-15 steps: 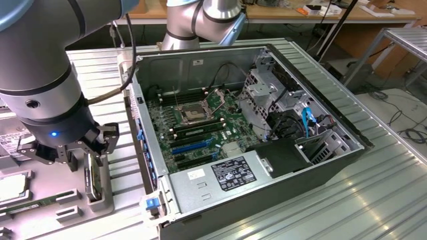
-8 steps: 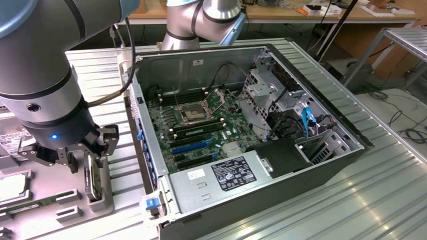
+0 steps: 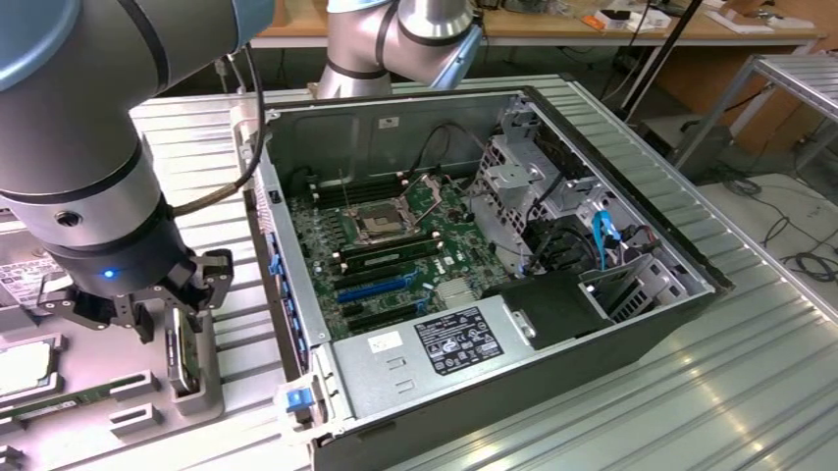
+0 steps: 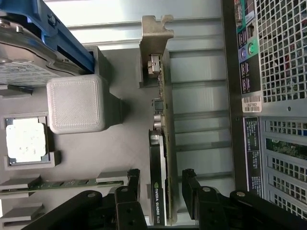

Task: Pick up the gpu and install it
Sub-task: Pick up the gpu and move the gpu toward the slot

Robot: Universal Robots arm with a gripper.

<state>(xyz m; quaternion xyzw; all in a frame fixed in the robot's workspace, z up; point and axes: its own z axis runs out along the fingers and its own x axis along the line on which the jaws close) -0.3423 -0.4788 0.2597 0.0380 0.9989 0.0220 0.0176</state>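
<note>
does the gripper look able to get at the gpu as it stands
Likely yes: the open gripper straddles the gpu, which stands on edge in the grey tray, one finger either side, nothing between them and the card.

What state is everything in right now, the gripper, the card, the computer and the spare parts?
gripper: open, straddling the gpu.
gpu: standing on edge in the tray.
computer case: lying on its side, panel off.
processor: flat in its tray pocket.
memory stick: lying in the tray.

Gripper [image 3: 168, 329] jaws spread astride upright gpu [image 3: 181, 358]; PC case [image 3: 550, 412] beside.
</note>
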